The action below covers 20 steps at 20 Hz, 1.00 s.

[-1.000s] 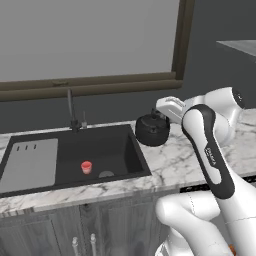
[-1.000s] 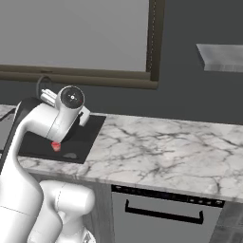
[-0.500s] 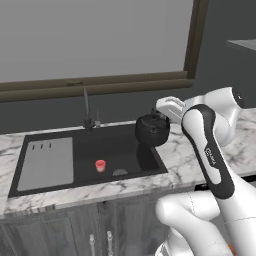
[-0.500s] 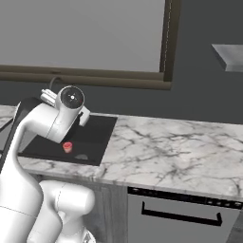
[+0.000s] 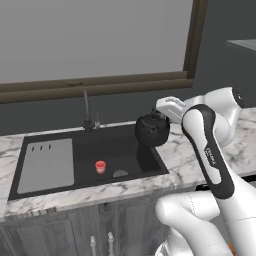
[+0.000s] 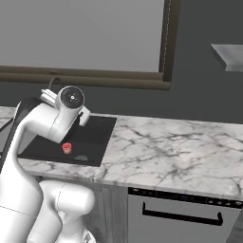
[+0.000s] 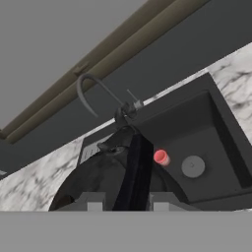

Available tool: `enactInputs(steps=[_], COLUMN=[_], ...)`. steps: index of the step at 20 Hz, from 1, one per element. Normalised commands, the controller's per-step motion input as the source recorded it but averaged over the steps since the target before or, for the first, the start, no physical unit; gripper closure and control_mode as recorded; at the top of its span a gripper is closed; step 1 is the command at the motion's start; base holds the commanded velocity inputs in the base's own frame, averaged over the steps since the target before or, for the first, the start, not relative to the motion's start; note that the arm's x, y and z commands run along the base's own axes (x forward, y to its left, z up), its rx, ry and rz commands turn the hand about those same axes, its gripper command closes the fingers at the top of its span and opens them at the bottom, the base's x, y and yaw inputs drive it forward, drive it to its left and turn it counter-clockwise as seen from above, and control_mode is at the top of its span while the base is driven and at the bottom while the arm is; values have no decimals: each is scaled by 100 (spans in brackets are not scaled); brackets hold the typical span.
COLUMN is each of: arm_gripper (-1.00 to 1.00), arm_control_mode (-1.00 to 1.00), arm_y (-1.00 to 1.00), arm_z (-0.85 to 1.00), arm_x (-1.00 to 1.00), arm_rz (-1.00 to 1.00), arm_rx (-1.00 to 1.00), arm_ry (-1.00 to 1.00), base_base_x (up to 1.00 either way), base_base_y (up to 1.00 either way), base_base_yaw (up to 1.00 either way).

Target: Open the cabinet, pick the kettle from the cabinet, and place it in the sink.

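- kettle (image 5: 151, 132): matt black, smooth
- sink (image 5: 127, 150): matt black basin, grey ribbed drainboard
- bench (image 6: 180, 149): polished white marble, grey veins
- cup (image 5: 100, 166): smooth red plastic

A marble counter (image 5: 200, 150) crosses the frame's middle, holding the black sink (image 5: 125, 150) at left; a red cup (image 5: 100, 166) stands in the basin.

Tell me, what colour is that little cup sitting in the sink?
Red. The little cup shows best in the left base view, on the sink's black floor.
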Motion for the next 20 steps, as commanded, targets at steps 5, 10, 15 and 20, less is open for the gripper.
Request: enactInputs(steps=[5,10,15,20], arm_gripper=[100,100,100,100], arm_control_mode=[100,100,100,100], arm_y=[0,0,0,0], arm_z=[0,0,0,0], arm_x=[0,0,0,0], arm_rz=[0,0,0,0], arm_rx=[0,0,0,0], arm_ry=[0,0,0,0], base_base_x=[32,31,31,36], base_base_y=[30,31,27,25], base_base_yaw=[0,0,0,0])
